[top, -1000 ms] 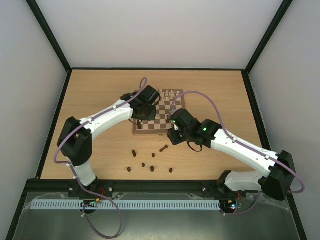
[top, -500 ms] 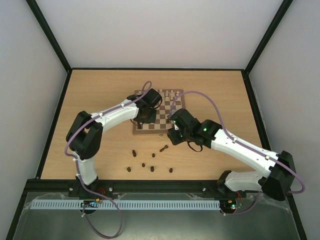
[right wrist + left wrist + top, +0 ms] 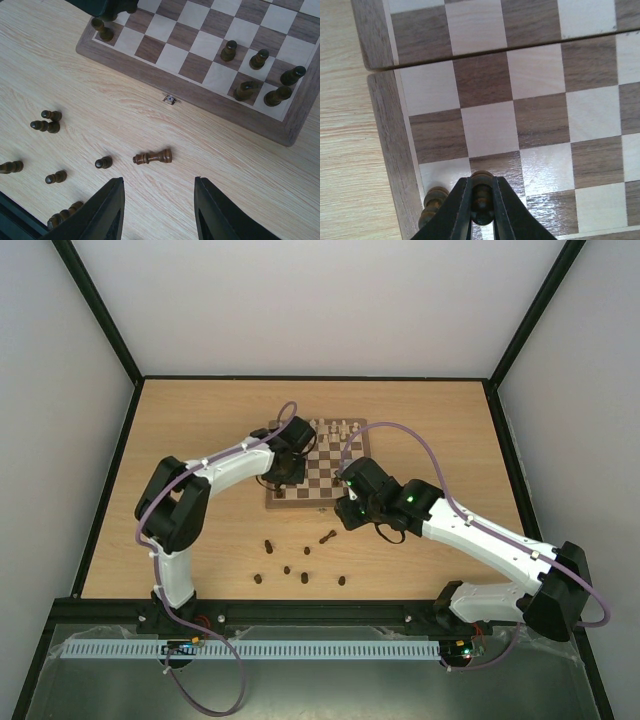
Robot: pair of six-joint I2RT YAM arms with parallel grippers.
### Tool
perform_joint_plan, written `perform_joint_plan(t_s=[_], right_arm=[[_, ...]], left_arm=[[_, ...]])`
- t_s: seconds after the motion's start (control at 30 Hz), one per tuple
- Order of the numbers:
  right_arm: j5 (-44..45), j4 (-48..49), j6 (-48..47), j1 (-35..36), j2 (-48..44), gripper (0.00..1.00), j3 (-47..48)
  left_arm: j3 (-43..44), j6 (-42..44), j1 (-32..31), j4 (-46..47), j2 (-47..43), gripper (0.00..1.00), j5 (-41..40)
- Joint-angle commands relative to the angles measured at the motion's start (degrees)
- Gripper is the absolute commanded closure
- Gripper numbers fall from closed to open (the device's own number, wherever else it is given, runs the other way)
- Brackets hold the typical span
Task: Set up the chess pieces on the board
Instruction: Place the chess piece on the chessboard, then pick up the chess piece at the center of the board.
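Note:
The board (image 3: 300,503) lies mid-table. My left gripper (image 3: 283,468) hangs over its near left corner, shut on a dark brown chess piece (image 3: 482,197) held just above a dark square. Another dark piece (image 3: 434,202) stands beside it by the board's border (image 3: 390,140). My right gripper (image 3: 159,182) is open and empty above the table, just short of a dark piece lying on its side (image 3: 153,157). Several dark pieces (image 3: 259,58) stand at the board's near right corner. The lying piece shows in the top view (image 3: 345,518) too.
Several loose dark pieces lie on the table in front of the board (image 3: 287,569), also in the right wrist view (image 3: 103,162). Cream-white pieces (image 3: 338,427) stand along the board's far edge. The small clasp (image 3: 170,100) sits on the front border.
The left arm's elbow has swung in to the right, and its gripper has shifted a little over the board's near left part. The right arm has not moved.

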Motion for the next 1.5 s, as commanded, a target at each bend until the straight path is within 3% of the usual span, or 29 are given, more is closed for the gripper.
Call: perform_joint_plan(t_s=[0.0, 0.47, 0.93, 1.23, 1.47], right_arm=[[0.8, -1.7, 0.0, 0.0, -0.6, 0.61, -1.0], [0.7, -1.5, 0.0, 0.0, -0.3, 0.61, -1.2], [0.5, -1.4, 0.0, 0.0, -0.2, 0.61, -1.3], [0.0, -1.6, 0.8, 0.0, 0.5, 0.61, -1.4], [-2.2, -1.5, 2.0, 0.0, 1.7, 0.61, -1.6]], left_arm=[[-1.2, 0.7, 0.1, 1.0, 1.0, 0.91, 0.7], [-3.4, 0.6, -0.5, 2.1, 1.0, 0.88, 2.3], [-2.2, 0.7, -1.3, 2.3, -1.9, 0.70, 3.3], [1.9, 0.5, -3.8, -3.2, -11.2, 0.57, 2.2], [-6.4, -1.7, -4.1, -5.6, -25.6, 0.45, -0.1]])
